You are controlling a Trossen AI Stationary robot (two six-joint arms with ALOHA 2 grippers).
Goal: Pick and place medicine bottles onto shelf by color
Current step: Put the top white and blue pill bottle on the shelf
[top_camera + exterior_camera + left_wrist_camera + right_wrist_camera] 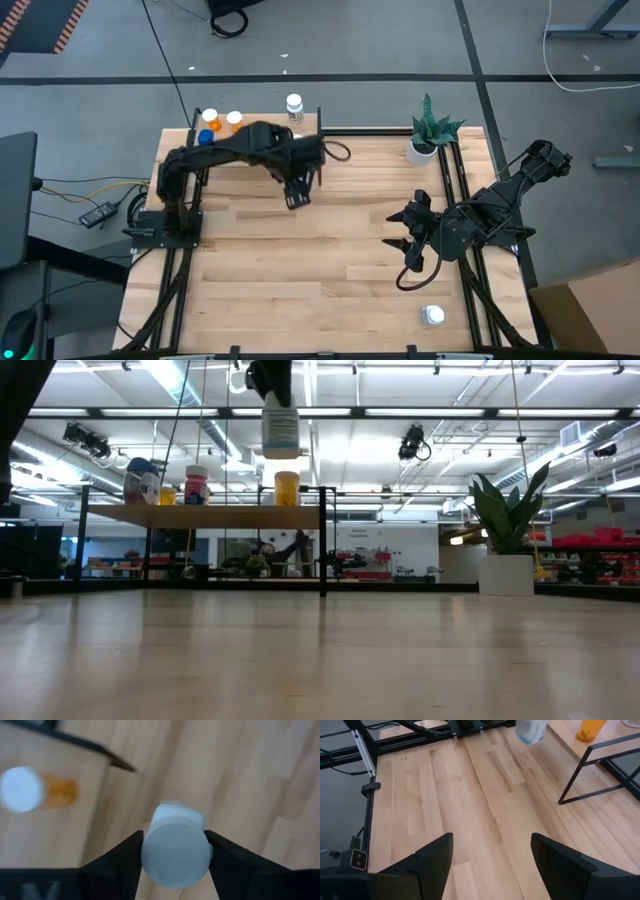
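My left gripper (298,190) hangs over the table just on the near side of the shelf (262,133), shut on a white/clear medicine bottle (280,426); from above the gripper hides it. The light-wood shelf (210,516) carries orange bottles (234,121), a blue one (205,138) and a white-capped one (294,104), all standing on their bases. One more white-capped bottle (433,315) stands on the table near its near right corner. My right gripper (404,228) waits open over the table's right half. My left gripper pinches the white/clear bottle by its white cap (175,852), one finger (120,862) on each side. The fingers come from above, pointing down. The bottle hangs upright below them, lifted clear of the table and higher than the shelf board in the low view.
A white pot with a green spiky plant (430,135) stands at the far right of the table. The shelf's black frame leg (322,540) stands near the held bottle. Bare wooden tabletop (300,260) lies between the two arms.
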